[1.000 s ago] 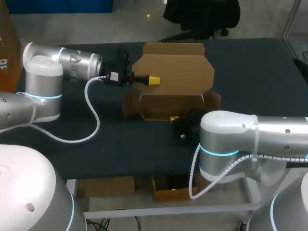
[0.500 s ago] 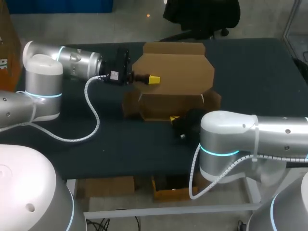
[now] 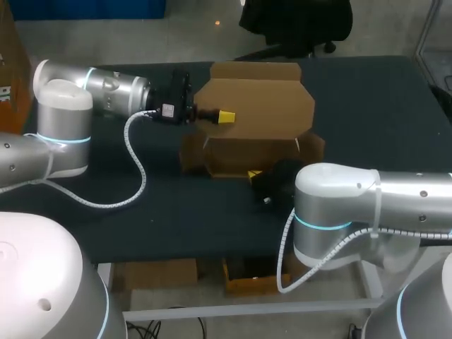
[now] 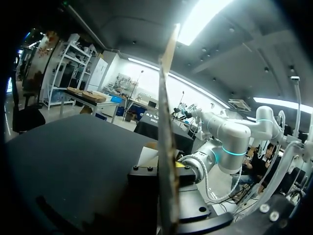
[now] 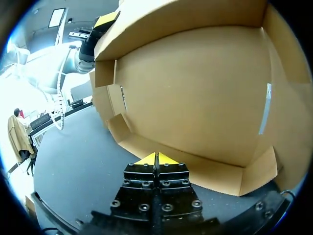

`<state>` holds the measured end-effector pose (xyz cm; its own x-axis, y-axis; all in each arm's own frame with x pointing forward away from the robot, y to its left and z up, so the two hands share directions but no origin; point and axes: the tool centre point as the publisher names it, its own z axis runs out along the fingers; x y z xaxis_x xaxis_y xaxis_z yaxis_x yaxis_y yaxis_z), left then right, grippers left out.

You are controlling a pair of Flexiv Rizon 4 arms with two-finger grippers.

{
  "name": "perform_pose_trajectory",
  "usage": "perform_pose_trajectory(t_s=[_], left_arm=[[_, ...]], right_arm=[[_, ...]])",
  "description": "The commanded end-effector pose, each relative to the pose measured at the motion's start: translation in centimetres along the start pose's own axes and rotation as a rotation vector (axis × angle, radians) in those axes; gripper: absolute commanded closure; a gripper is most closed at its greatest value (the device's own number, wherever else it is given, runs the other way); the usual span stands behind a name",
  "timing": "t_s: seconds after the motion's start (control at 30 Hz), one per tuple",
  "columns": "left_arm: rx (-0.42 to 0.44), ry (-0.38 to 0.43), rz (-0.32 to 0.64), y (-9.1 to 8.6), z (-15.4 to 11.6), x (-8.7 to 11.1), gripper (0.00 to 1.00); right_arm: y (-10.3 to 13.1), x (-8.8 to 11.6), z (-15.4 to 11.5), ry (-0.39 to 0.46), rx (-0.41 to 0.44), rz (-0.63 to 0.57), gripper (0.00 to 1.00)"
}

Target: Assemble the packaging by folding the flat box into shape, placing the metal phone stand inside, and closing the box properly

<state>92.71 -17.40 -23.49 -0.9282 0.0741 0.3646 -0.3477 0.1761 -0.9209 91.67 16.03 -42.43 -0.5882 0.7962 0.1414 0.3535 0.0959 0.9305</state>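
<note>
Box (image 3: 247, 152) stands partly formed near the middle of the worktop (image 3: 162, 212), open side towards me; lid flap (image 3: 258, 106) raised behind it. My left end effector (image 3: 224, 118) is clamped on the flap's left edge, one yellow tip over the card; the left wrist view shows the card edge-on between the fingers. My right end effector (image 5: 156, 158) sits low at the box's front wall (image 5: 195, 88), both tips pressed together, nothing seen between them, just above the worktop.
</note>
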Motion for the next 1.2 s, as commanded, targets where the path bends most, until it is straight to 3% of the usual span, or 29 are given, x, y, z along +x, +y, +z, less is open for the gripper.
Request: perform_pose_trajectory(t_s=[0.03, 0.23, 0.53, 0.87, 1.2], left_arm=[[-0.001, 0.004, 0.0, 0.3, 0.1, -0.3, 1.0], [-0.001, 0.004, 0.0, 0.3, 0.1, -0.3, 1.0], [-0.001, 0.004, 0.0, 0.3, 0.1, -0.3, 1.0], [-0.001, 0.004, 0.0, 0.3, 0.1, -0.3, 1.0], [-0.001, 0.004, 0.0, 0.3, 0.1, -0.3, 1.0]], right_arm=[[0.0, 0.4, -1.1, 0.015, -0.024, 0.002, 1.0], [0.6, 1.1, -3.5, 0.025, -0.046, 0.007, 1.0], [0.9, 1.5, -8.2, 0.061, -0.013, 0.022, 1.0], [1.0, -0.3, -15.3, 0.052, -0.004, 0.021, 1.0], [0.8, -2.6, -18.9, 0.058, 0.003, 0.026, 1.0]])
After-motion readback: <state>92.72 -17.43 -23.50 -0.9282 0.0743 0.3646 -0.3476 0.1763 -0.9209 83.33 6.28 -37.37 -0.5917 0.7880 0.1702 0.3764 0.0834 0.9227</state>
